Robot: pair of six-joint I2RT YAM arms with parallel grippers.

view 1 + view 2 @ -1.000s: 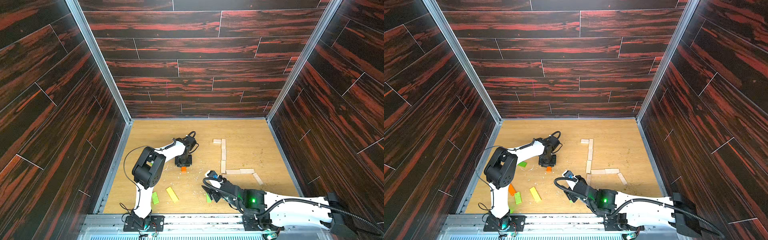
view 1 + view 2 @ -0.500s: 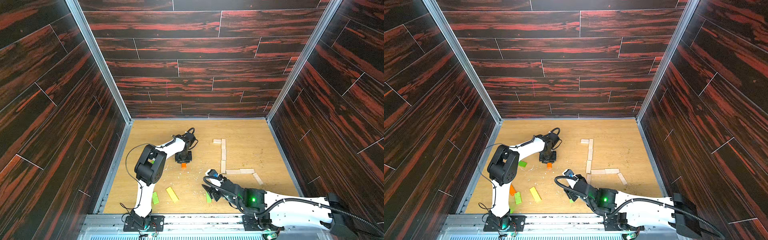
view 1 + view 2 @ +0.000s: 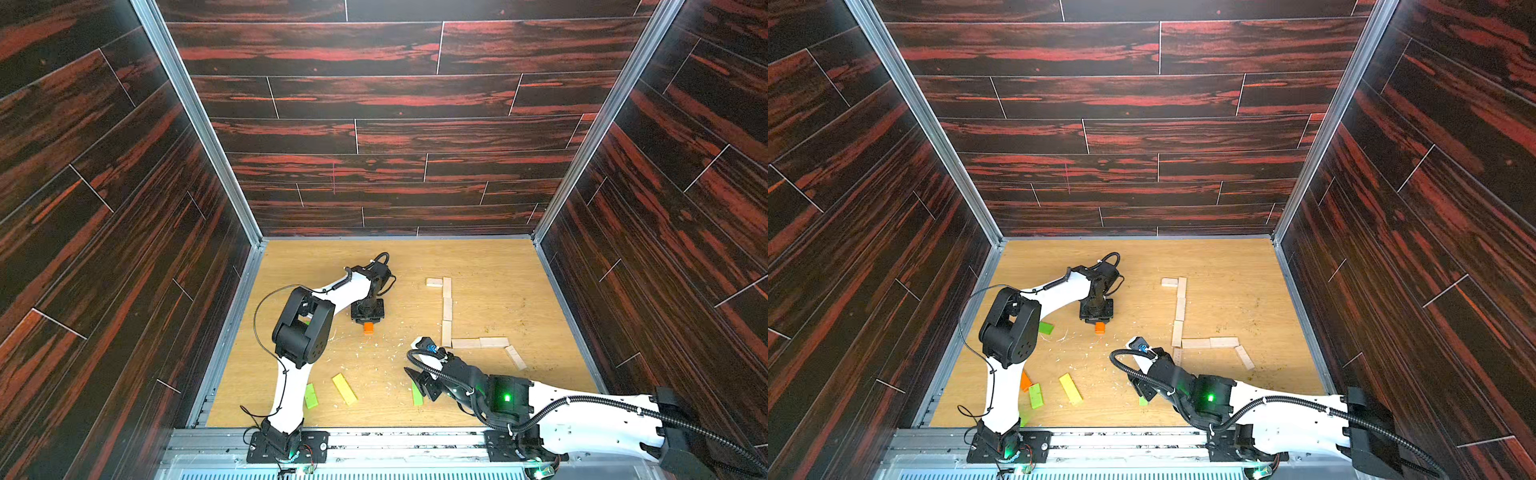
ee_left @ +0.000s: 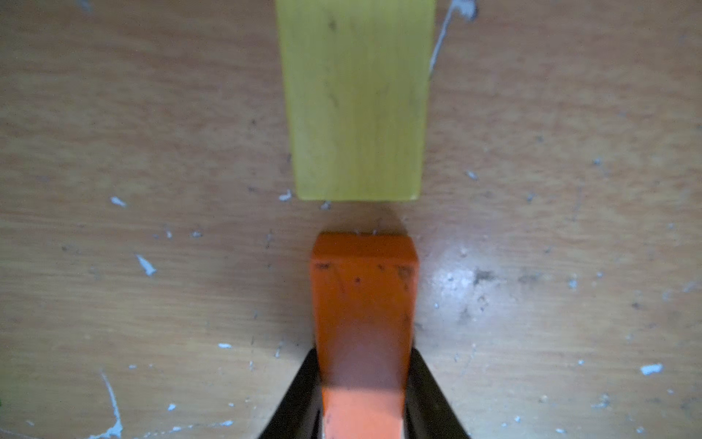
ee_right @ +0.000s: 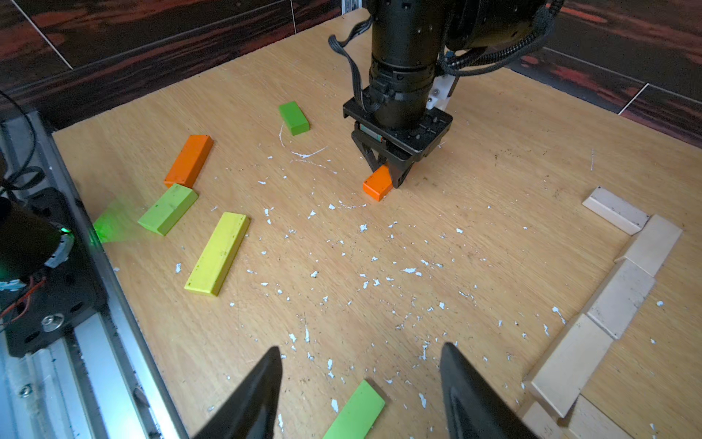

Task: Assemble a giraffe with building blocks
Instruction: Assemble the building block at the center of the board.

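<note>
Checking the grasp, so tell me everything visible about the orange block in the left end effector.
The small orange painted wooden block is a flat rectangular plank with dark specks on its paint. The left end effector is shut on one end, a black finger on each side, the other end sticking out. It is held about level, close to the pale wooden table; whether its tip touches is unclear. No other block touches it.

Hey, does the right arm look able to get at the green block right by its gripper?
Probably yes. The right gripper is open and empty, and the green block lies flat close beneath it with nothing on top or crowding it.
</note>
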